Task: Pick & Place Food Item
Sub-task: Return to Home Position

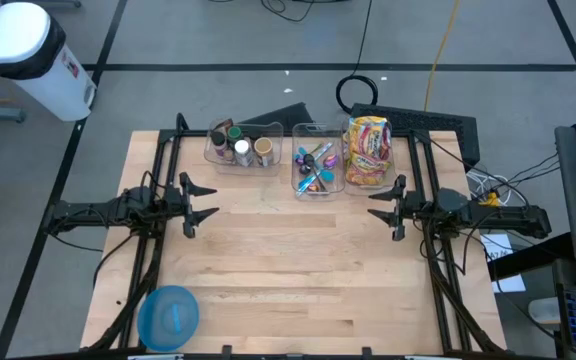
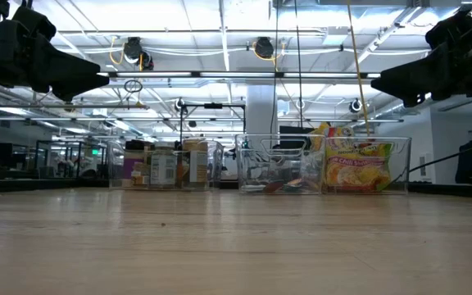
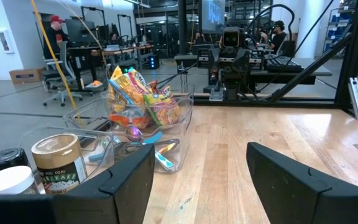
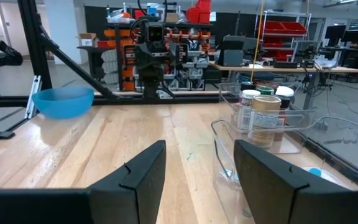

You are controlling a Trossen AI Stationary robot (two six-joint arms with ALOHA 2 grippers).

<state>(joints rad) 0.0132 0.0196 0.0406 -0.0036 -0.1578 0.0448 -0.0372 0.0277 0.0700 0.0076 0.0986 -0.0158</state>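
Note:
Three clear bins stand at the table's far edge. The right bin [image 1: 368, 150] holds colourful snack packets [image 3: 143, 102]. The middle bin [image 1: 316, 170] holds small utensils. The left bin [image 1: 240, 146] holds jars and cans [image 3: 58, 165]. A blue bowl [image 1: 168, 317] sits at the near left corner; it also shows in the right wrist view [image 4: 63, 101]. My left gripper [image 1: 206, 201] is open and empty above the table's left side. My right gripper [image 1: 380, 205] is open and empty above the right side.
The black arm frames [image 1: 158, 150] stand along both sides of the table. A white bin [image 1: 28, 55] stands on the floor beyond the far left corner. Bare wood [image 1: 288, 260] lies between the grippers. People sit at desks in the room behind.

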